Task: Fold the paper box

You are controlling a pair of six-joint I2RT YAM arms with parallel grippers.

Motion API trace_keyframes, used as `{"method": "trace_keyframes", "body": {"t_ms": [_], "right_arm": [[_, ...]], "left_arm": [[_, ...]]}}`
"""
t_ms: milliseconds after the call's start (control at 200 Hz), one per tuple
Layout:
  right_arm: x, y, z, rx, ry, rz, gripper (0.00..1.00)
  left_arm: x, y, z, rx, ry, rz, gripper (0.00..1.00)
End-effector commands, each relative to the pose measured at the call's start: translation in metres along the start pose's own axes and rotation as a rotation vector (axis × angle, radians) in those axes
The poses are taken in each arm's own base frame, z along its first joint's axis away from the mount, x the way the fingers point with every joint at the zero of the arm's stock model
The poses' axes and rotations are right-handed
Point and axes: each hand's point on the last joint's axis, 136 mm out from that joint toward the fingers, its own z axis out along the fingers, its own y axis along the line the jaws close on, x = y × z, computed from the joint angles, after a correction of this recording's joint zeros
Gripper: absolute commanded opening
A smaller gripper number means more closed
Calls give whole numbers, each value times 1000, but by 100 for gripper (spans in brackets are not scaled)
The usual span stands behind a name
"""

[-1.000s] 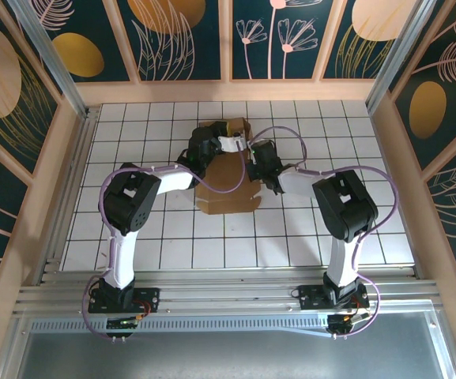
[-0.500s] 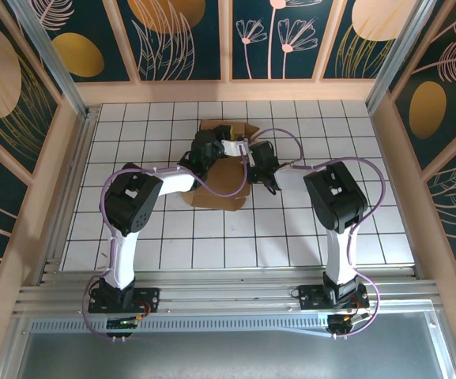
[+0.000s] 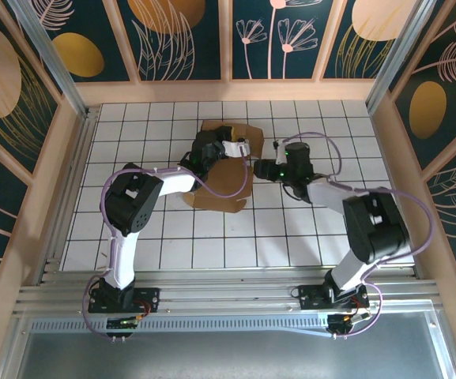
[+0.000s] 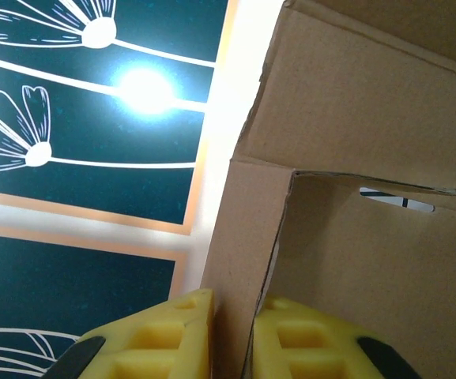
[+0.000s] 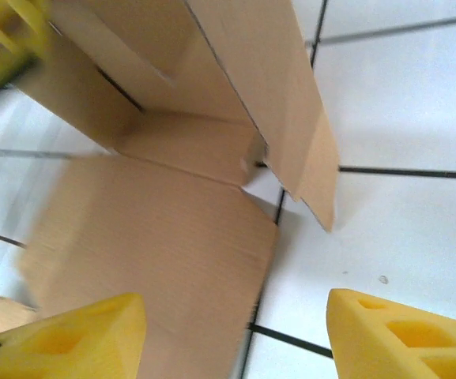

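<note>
The paper box [image 3: 221, 188] is a brown cardboard sheet, partly folded, lying mid-table with flaps [image 3: 229, 129] raised at its far side. My left gripper [image 3: 239, 147] reaches over it. In the left wrist view the left gripper [image 4: 231, 332] is shut on an upright flap [image 4: 243, 237] of the paper box, one yellow finger on each face. My right gripper [image 3: 261, 170] sits just right of the box's edge, apart from it. The right wrist view shows the right gripper [image 5: 235, 332] open wide over the white tiles, with the paper box [image 5: 148, 237] ahead and to the left.
White tiled table [image 3: 314, 229] with open floor to the right, the left and the near side of the box. Wooden walls [image 3: 228, 91] with dark patterned panels enclose it at the back and both sides. An aluminium rail [image 3: 228, 296] runs along the near edge.
My right gripper has opened, let go of the box and drawn back to the right. The box's near part has shifted left and looks smaller. The left gripper keeps its hold.
</note>
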Motion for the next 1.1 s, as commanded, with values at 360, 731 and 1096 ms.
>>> {"method": "trace_keyframes", "body": {"t_ms": [360, 731, 1096], "right_arm": [[12, 36, 27, -212, 19, 913, 14], [78, -26, 91, 93, 123, 822, 0], [45, -17, 63, 199, 78, 541, 0]], "left_arm": [[-4, -22, -2, 54, -22, -15, 18], [-5, -17, -1, 42, -22, -4, 18], [-5, -20, 0, 47, -21, -5, 18]]}}
